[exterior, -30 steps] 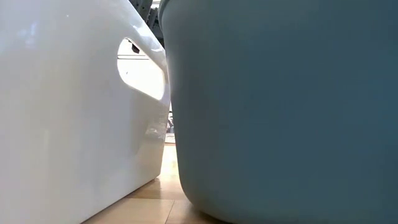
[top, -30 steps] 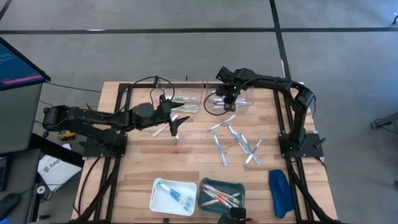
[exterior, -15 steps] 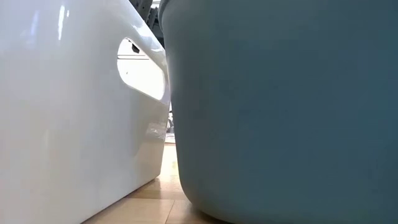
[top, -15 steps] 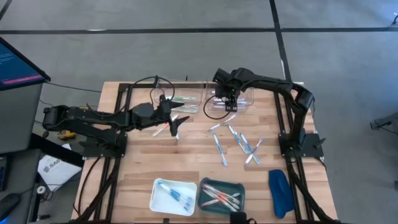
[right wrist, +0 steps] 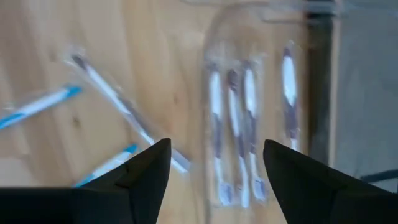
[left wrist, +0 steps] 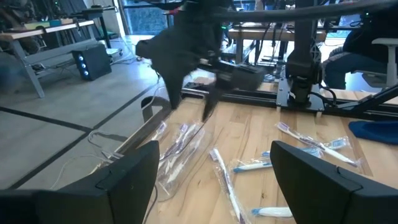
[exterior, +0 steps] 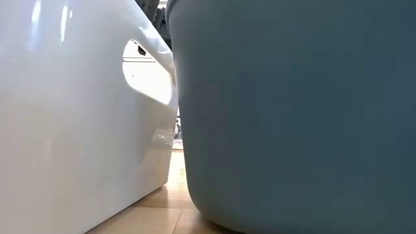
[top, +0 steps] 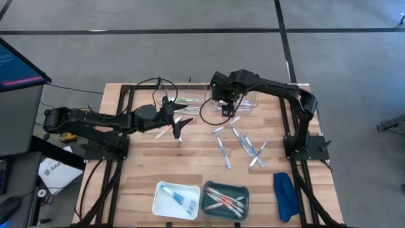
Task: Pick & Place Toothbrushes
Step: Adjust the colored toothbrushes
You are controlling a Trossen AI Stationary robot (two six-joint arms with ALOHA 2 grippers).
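Wooden worktop (top: 139, 171) carries scattered toothbrushes (top: 243, 144) mid-table; right hand (top: 223, 101) hangs above the clear packet (right wrist: 239, 124), fingers apart and empty; left hand (top: 180, 123) waits, spread wide

Grey floor (top: 190, 57) with dark seams surrounds the wooden table (top: 145, 164); a monitor (top: 16, 63) stands beside it.

Open right claw (right wrist: 214, 168) above clear-wrapped toothbrushes (right wrist: 233, 134) on wooden table (right wrist: 143, 68).

Low view blocked by white bin (exterior: 78, 117) & teal bin (exterior: 299, 110); toothbrushes (right wrist: 236, 143) not visible.
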